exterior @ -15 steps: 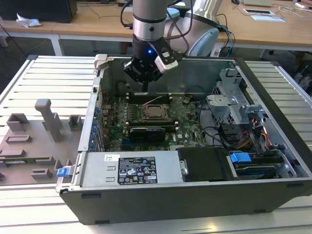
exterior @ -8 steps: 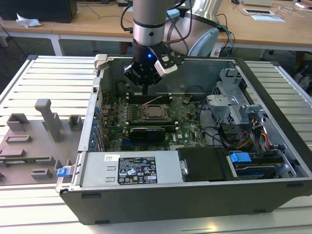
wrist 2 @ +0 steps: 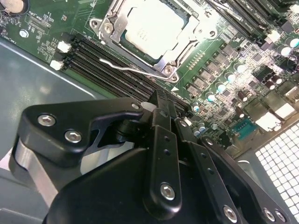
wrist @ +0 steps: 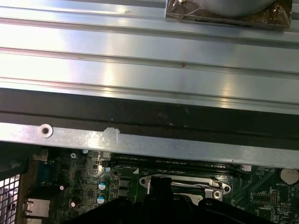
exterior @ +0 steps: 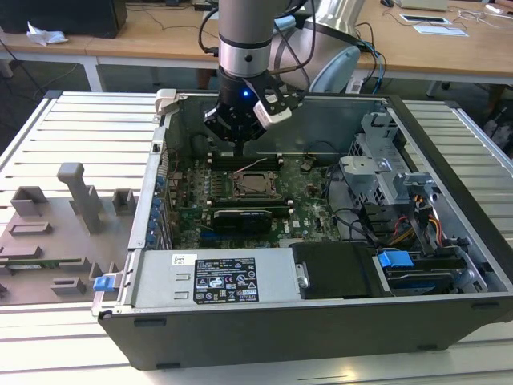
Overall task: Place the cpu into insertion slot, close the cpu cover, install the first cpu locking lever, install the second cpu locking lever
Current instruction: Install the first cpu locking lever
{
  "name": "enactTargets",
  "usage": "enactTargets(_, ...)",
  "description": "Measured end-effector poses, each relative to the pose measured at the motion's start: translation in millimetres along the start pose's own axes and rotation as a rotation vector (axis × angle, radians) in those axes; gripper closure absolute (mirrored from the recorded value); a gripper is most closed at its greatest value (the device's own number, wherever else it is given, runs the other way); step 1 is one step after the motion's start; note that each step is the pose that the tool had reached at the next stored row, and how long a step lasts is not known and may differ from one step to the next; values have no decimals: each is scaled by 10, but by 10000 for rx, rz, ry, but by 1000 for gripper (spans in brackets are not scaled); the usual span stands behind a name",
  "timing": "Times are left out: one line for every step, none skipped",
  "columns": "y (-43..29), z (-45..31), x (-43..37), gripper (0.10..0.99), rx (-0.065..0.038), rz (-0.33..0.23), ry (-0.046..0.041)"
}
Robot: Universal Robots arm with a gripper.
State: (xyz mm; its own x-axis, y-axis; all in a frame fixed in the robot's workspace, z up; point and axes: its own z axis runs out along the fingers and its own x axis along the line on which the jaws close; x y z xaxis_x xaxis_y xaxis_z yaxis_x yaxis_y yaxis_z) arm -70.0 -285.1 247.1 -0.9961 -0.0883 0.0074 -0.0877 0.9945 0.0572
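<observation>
cpu [wrist 2: 150, 25] seated in slot [wrist 2: 110, 35], cover [wrist 2: 161, 63] down over it, lever [wrist 2: 122, 65] unlatched beside; gripper [wrist 2: 161, 100] fingers together, empty, tip poised just over memory slots [wrist 2: 107, 60] near lever, likely to push it

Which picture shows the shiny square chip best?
The second wrist view: the cpu sits big and plain inside its silvery cover. The exterior view shows it tiny. In the first wrist view, the gripper mostly hides it.
</observation>
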Motion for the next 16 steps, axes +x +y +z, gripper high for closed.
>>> enactTargets(-1,0,1,980,-15,-1,-1)
enactTargets(-4,1,2,980,-45,-3,-4)
enactTargets(-11,1,5,980,-96,-2,-8)
enactTargets(-25,3,8,980,-158,-2,-14)
enactTargets(-36,4,10,980,-196,-2,-17)
enactTargets(-49,6,11,980,-254,-3,-22)
enactTargets(-63,9,12,980,-351,-4,-31)
enactTargets(-76,11,13,980,-428,-4,-38)
enactTargets(-105,14,16,980,-559,-6,-50)
enactTargets(-138,16,19,980,-729,-7,-64)
enactTargets(-149,19,19,980,-762,-9,-68)
enactTargets(-149,19,20,980,-761,-8,-67)
enactTargets(-149,19,20,980,-761,-8,-66)
enactTargets(-150,20,20,980,-760,-8,-67)
enactTargets(-150,20,20,980,-760,-8,-66)
enactTargets(-150,20,20,980,-760,-8,-66)
